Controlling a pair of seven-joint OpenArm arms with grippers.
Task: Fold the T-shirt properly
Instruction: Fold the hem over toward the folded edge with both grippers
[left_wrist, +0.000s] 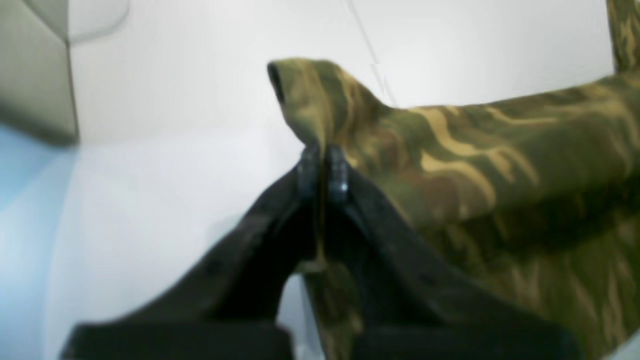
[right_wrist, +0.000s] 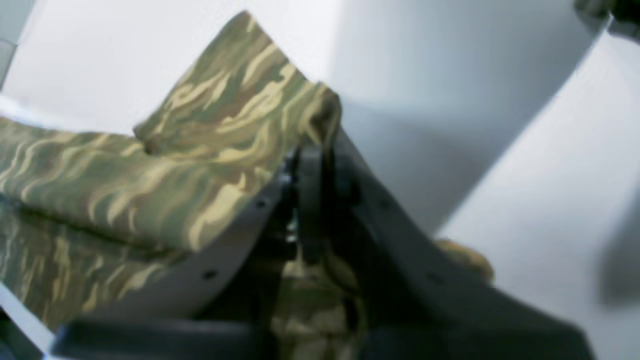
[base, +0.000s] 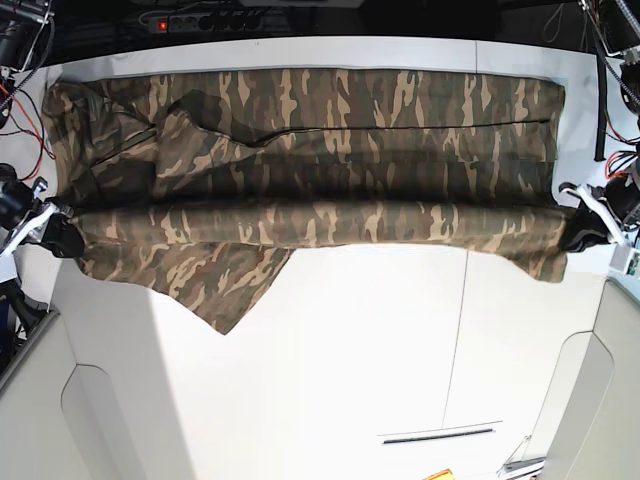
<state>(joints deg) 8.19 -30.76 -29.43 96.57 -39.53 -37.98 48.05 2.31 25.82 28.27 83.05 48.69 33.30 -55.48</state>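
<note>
Left wrist view: we are watching the left gripper (left_wrist: 323, 172), its fingers (left_wrist: 338, 175) closed on a bunched fold of the T-shirt (left_wrist: 475, 165); cloth is trailing off toward 3 o'clock. A thin pinch like this could be slipping if tension rises.

Right wrist view: the right gripper (right_wrist: 312, 150) is clamping another corner, cloth draping toward 9 o'clock.

Base view: the T-shirt (base: 300, 130) is lying stretched across the white surface (base: 380, 340), pinched at 3 and 9 o'clock. A loose flap is hanging toward 7 o'clock; uneven pulling risks a crooked fold.
</note>
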